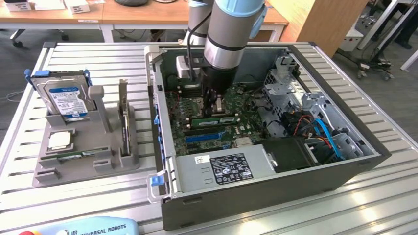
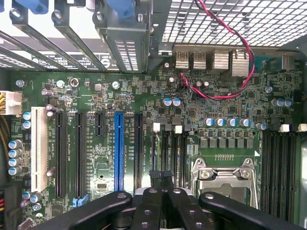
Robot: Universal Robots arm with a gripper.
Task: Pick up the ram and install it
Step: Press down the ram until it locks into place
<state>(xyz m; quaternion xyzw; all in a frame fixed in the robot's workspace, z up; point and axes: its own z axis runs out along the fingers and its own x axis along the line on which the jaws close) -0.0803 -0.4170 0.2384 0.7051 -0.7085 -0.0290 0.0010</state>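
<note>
The long, thin green ram stick (image 1: 212, 119) stood on its edge in the middle of the exterior view, down on the big green circuit board (image 1: 245, 128). The black claw (image 1: 216, 108) hung right over the ram, with its tip just above the stick. I could not tell if they touched. In the wrist view the claw (image 2: 164, 189) sat at the bottom middle of the frame, with its two black fingers (image 2: 152, 201) pressed tight together and nothing pinched between them. Long black slots and one blue slot (image 2: 119, 148) ran up the board. The board lay inside an open dark metal computer box (image 1: 261, 196) on a slatted silver table (image 1: 365, 205). At the left of the exterior view, a grey plastic rack (image 1: 78, 169) held a blue-labelled hard drive (image 1: 65, 98) and another thin green stick (image 1: 72, 155).
</note>
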